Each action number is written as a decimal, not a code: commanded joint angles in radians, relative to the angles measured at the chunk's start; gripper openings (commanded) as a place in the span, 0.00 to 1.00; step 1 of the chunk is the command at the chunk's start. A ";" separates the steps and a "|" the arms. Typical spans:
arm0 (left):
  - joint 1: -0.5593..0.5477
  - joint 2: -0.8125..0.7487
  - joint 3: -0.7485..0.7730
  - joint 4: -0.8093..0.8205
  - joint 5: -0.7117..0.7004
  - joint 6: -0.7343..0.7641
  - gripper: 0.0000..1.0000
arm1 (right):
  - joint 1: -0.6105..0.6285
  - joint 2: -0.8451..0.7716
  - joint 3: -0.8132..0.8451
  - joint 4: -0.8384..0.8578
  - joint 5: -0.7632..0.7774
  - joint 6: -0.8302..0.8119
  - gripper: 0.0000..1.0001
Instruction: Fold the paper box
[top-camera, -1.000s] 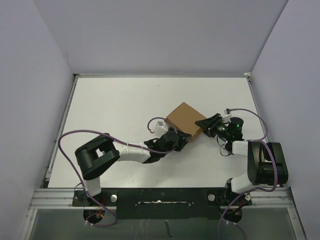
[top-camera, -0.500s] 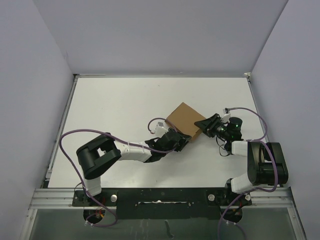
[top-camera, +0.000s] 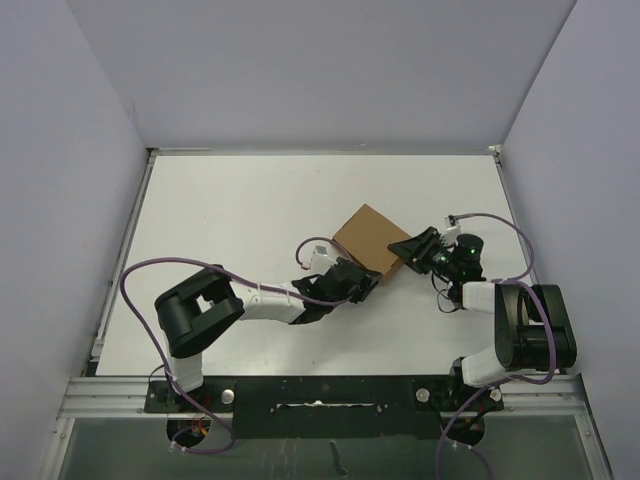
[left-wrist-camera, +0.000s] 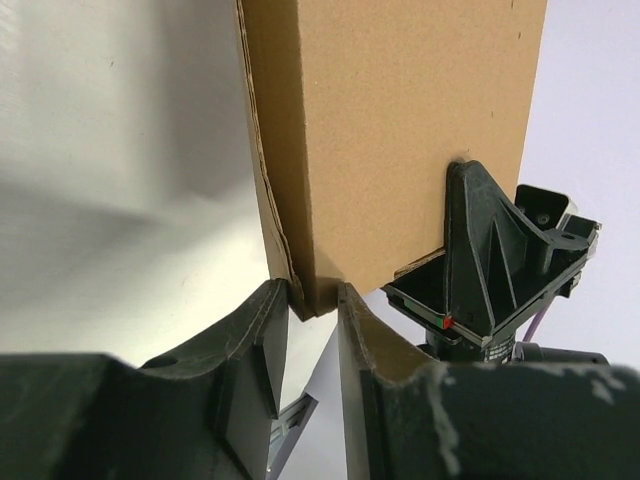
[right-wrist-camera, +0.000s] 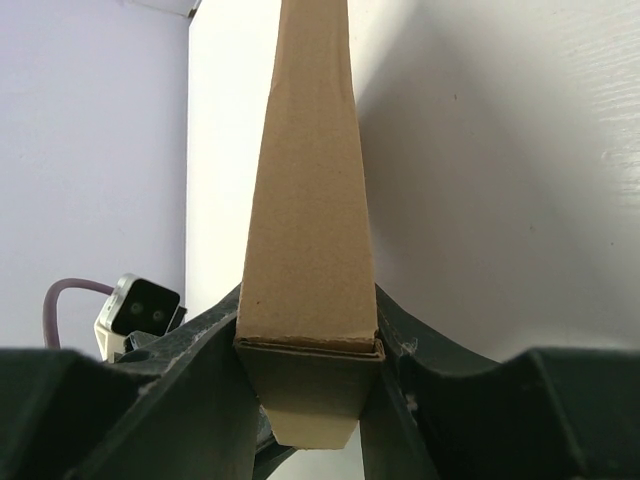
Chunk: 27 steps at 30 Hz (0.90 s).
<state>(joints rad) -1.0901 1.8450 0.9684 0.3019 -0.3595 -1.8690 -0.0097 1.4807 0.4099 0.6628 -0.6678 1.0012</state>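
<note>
The paper box (top-camera: 371, 236) is a flat, closed brown cardboard mailer held at an angle above the white table, right of centre. My left gripper (top-camera: 366, 281) is shut on the box's near corner; in the left wrist view the corner (left-wrist-camera: 312, 290) sits pinched between the two black fingers. My right gripper (top-camera: 408, 248) is shut on the box's right edge; in the right wrist view the thin side of the box (right-wrist-camera: 310, 250) fills the gap between the fingers. A small flap tip (right-wrist-camera: 310, 430) hangs below the box's end.
The white table (top-camera: 230, 220) is bounded by grey walls at the back and sides. A metal rail (top-camera: 320, 392) with the arm bases runs along the near edge. Purple cables (top-camera: 160, 268) loop from both arms over the table.
Both grippers keep their grip on the box. The left gripper and the box have hardly moved.
</note>
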 joint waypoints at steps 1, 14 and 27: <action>-0.001 -0.009 0.004 0.121 0.003 0.051 0.24 | -0.012 -0.027 0.031 0.048 -0.051 0.011 0.17; 0.166 -0.301 -0.338 0.185 0.031 0.403 0.98 | -0.036 -0.002 0.033 0.067 -0.087 0.026 0.16; 0.412 -0.127 -0.328 0.446 0.259 0.535 0.95 | -0.027 0.029 0.044 0.078 -0.108 0.010 0.16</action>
<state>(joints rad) -0.7166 1.6302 0.5819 0.6231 -0.1688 -1.3689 -0.0395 1.5063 0.4114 0.6724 -0.7441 1.0245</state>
